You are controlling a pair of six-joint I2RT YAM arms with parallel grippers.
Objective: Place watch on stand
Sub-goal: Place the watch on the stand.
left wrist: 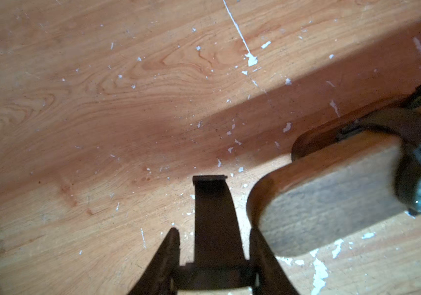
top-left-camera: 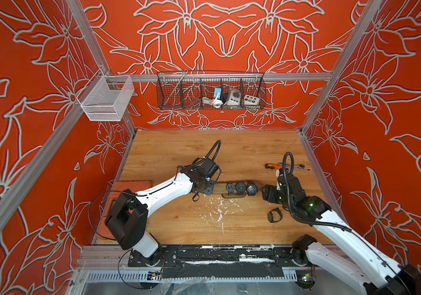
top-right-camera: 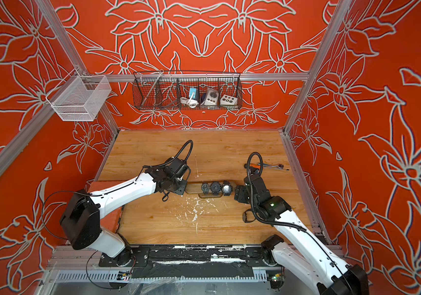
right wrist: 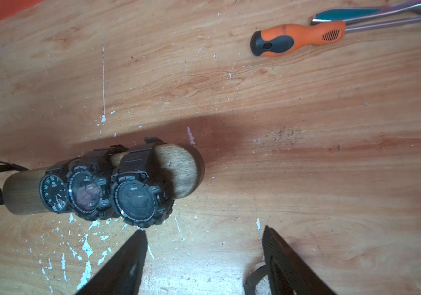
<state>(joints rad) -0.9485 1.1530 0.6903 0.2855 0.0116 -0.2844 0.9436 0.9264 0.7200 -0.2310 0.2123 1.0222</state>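
The stand (top-left-camera: pixel 218 189) (top-right-camera: pixel 192 187), a wooden bar, lies mid-table with three dark watches (top-left-camera: pixel 240 187) (right wrist: pixel 132 196) strapped round it side by side. My left gripper (top-left-camera: pixel 205 187) (left wrist: pixel 214 235) is at the bar's left end (left wrist: pixel 332 199), shut on another dark watch (left wrist: pixel 212 209) whose strap sticks out between the fingers; a strap loop (top-left-camera: pixel 195 197) hangs below it. My right gripper (top-left-camera: pixel 265 191) (right wrist: pixel 204 232) sits just off the bar's right end (right wrist: pixel 181 168), open, with only bare table between its fingers.
A loose watch (top-left-camera: pixel 271 215) lies on the table under the right arm. An orange-handled screwdriver (top-left-camera: pixel 272 166) (right wrist: pixel 296 38) and a metal wrench (top-left-camera: pixel 296 166) lie at the back right. An orange case (top-left-camera: pixel 132 185) sits at the left edge. Wire baskets (top-left-camera: pixel 210 90) (top-left-camera: pixel 106 98) hang on the rails.
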